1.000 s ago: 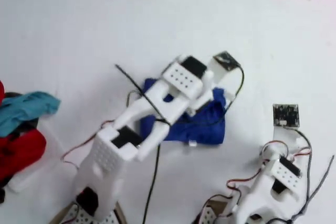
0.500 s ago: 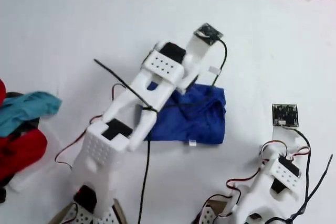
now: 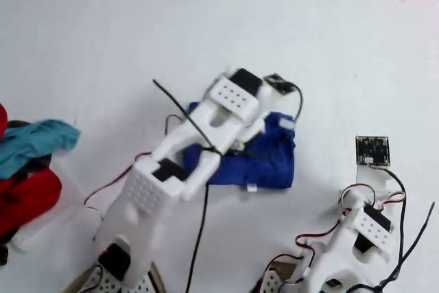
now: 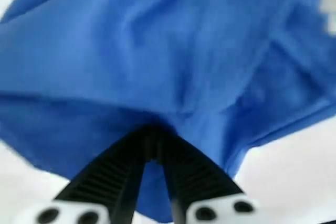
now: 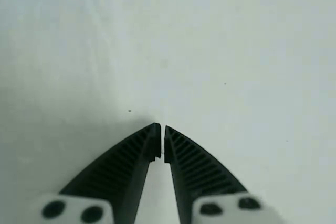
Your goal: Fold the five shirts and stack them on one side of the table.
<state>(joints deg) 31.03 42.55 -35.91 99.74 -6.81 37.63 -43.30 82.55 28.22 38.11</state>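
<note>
- Blue shirt (image 3: 264,159), folded into a rough rectangle, in the middle of the table (image 3: 103,39).
- Left arm (image 3: 206,142) stretched over the blue shirt from the near edge, hiding part of it.
- Left gripper (image 4: 152,139) shut on nothing just over the blue shirt, with blue cloth all around the tips.
- Right gripper (image 5: 161,129) squeezed shut too, nothing between its fingers, just above bare table.
- Right arm (image 3: 363,228) low at the near right, well apart from the blue shirt.
- Teal shirt (image 3: 34,142) and red shirt (image 3: 24,197) heaped at the left edge, far from both grippers.
</note>
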